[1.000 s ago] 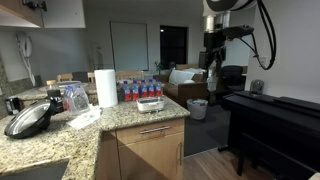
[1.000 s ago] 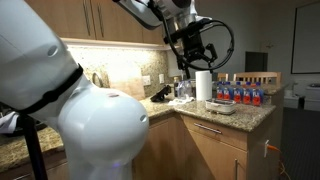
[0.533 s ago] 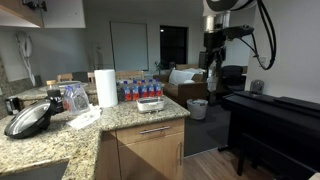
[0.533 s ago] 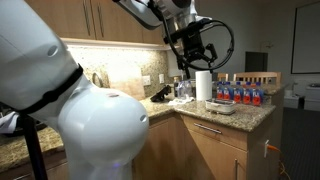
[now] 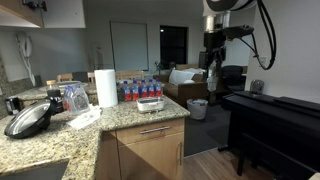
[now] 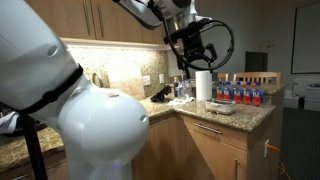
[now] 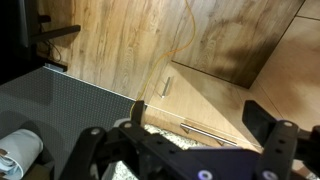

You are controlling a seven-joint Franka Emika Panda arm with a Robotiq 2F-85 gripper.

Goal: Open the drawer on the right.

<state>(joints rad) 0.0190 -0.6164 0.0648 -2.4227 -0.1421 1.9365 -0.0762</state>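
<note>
Beneath granite counter [image 5: 112, 118], tan wood drawer [image 5: 166, 126] — closed

The drawer [image 5: 152, 131] sits shut (tan wood front).

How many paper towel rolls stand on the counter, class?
1. The paper towel roll stands upright on the granite counter, next to the pack of water bottles. Others may be hidden behind the white robot arm.

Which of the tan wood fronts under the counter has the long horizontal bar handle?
The shallow drawer directly beneath the granite countertop, above the taller cabinet door; it is shut.
</note>
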